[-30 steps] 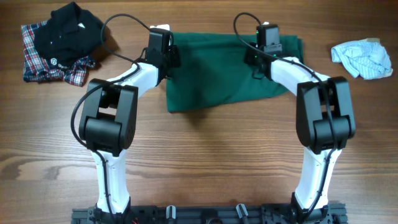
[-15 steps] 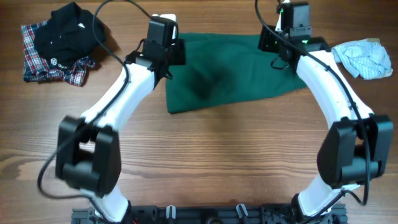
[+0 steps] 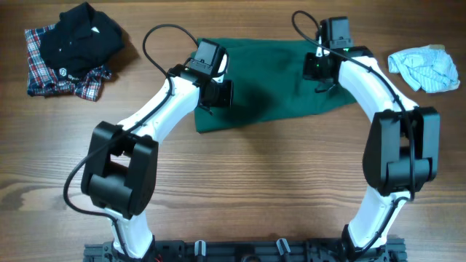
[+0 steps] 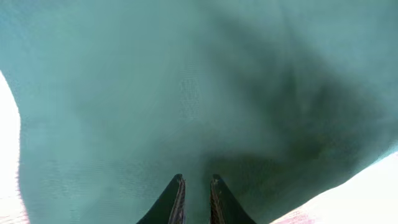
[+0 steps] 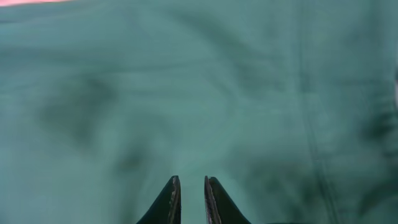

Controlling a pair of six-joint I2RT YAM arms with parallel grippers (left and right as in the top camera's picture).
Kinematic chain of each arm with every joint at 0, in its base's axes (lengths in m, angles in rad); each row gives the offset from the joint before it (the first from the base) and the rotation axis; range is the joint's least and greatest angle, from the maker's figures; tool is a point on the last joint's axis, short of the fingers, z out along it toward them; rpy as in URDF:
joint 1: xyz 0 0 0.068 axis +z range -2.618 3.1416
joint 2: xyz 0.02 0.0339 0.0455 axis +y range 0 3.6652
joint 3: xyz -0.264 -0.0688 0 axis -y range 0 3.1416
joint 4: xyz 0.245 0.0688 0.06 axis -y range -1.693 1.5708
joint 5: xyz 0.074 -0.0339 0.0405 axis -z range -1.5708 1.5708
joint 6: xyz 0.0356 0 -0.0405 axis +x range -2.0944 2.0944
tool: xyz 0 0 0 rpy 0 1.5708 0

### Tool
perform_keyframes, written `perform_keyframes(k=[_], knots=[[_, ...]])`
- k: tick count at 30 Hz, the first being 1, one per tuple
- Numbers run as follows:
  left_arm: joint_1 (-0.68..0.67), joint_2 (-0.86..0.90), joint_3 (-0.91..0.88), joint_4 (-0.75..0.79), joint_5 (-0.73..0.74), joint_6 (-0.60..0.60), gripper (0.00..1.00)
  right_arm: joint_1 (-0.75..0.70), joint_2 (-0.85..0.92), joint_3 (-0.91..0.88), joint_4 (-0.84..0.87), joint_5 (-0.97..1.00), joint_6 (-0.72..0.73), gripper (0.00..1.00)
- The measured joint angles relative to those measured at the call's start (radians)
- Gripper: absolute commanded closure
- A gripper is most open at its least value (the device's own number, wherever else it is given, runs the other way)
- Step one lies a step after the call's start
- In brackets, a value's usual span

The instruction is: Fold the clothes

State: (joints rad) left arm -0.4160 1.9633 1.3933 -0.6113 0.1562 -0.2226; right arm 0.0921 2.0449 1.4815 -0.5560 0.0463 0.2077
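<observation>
Both my claws, left gripper (image 4: 196,190) and right gripper (image 5: 191,186), are pressed nearly together, seemingly empty. I hold them low over the green cloth (image 3: 269,91) spread mid-table, probably to grasp its sides. Farther off, dark clothes (image 3: 73,44) and a pale blue garment (image 3: 424,70) wait.

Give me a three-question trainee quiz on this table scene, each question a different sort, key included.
1. True or false: the black shirt lies on top of the plaid garment.
2. The crumpled light blue cloth is on the robot's: A left, B right, C between the arms.
3. Fill in: the left gripper and right gripper are both above the ____.
Key: 1 true; 2 B; 3 green garment.
</observation>
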Motion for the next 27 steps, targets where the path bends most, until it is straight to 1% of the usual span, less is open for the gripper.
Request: perform_keyframes(k=[4, 10, 19, 23, 27], knots=[[0.0, 0.024, 0.0, -0.003, 0.029, 0.0, 0.84, -0.065, 0.032, 0.0, -0.016, 0.008, 0.004, 0.86], [0.0, 0.05, 0.0, -0.003, 0.037, 0.0, 0.81, -0.124, 0.06, 0.0, -0.028, 0.011, 0.004, 0.85], [0.0, 0.1, 0.0, 0.013, 0.021, 0.0, 0.82, -0.154, 0.089, 0.0, -0.03, 0.022, 0.014, 0.85], [0.01, 0.114, 0.0, 0.021, -0.004, 0.0, 0.77, -0.166, 0.089, 0.003, -0.058, 0.066, 0.051, 0.85], [0.022, 0.114, 0.001, 0.034, -0.015, 0.0, 0.76, -0.166, 0.089, 0.008, -0.087, 0.078, 0.065, 0.81]])
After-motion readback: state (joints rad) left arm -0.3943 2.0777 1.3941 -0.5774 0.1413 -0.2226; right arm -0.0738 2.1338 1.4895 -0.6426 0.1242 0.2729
